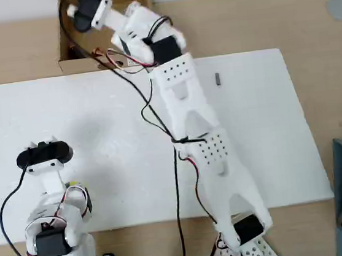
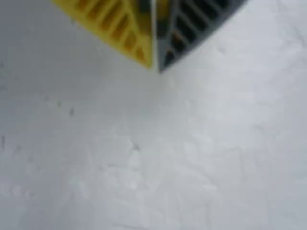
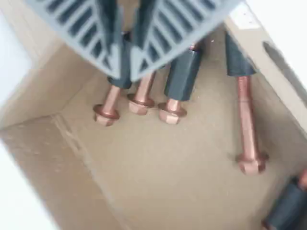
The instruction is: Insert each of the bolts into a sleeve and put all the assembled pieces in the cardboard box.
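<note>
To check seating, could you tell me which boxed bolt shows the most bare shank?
The bolt lying alone by the slotted wall; the row of three by the right gripper shows short stubs.

bolts (image 3: 247, 120): shiny copper-toned metal | sleeves (image 3: 182, 74): matt dark, smooth | cardboard box (image 3: 158, 177): matt brown card | board (image 1: 96, 124): white, grainy, matt | desk (image 1: 320, 30): wood-look

The bolts (image 3: 245, 120) are copper, the sleeves (image 3: 183, 74) dark grey, the cardboard box (image 3: 158, 177) tan
</note>
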`<state>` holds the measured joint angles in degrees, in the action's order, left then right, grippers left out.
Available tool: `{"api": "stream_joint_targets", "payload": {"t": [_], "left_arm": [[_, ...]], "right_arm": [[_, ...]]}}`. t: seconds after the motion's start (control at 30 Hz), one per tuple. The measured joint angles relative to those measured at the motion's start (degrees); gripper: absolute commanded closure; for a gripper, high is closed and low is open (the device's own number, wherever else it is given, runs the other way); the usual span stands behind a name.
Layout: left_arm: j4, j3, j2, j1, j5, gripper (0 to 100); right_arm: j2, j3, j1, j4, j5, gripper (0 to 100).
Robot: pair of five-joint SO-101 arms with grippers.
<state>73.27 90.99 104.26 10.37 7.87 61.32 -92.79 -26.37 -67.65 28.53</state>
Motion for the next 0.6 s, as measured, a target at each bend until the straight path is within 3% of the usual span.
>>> {"api": "stream_joint_targets", "payload": {"t": [0.37,0.6], "left_arm": [[0.0,0.0,0.0,0.0,0.0,100],[0.0,0.0,0.0,0.0,0.0,100]], "right_arm": [[-19.5,-0.1,0.0,-24.9,-11.9,98.9],[-29.9,-0.3,2.7,-33.5,-18.3,98.9]]}}
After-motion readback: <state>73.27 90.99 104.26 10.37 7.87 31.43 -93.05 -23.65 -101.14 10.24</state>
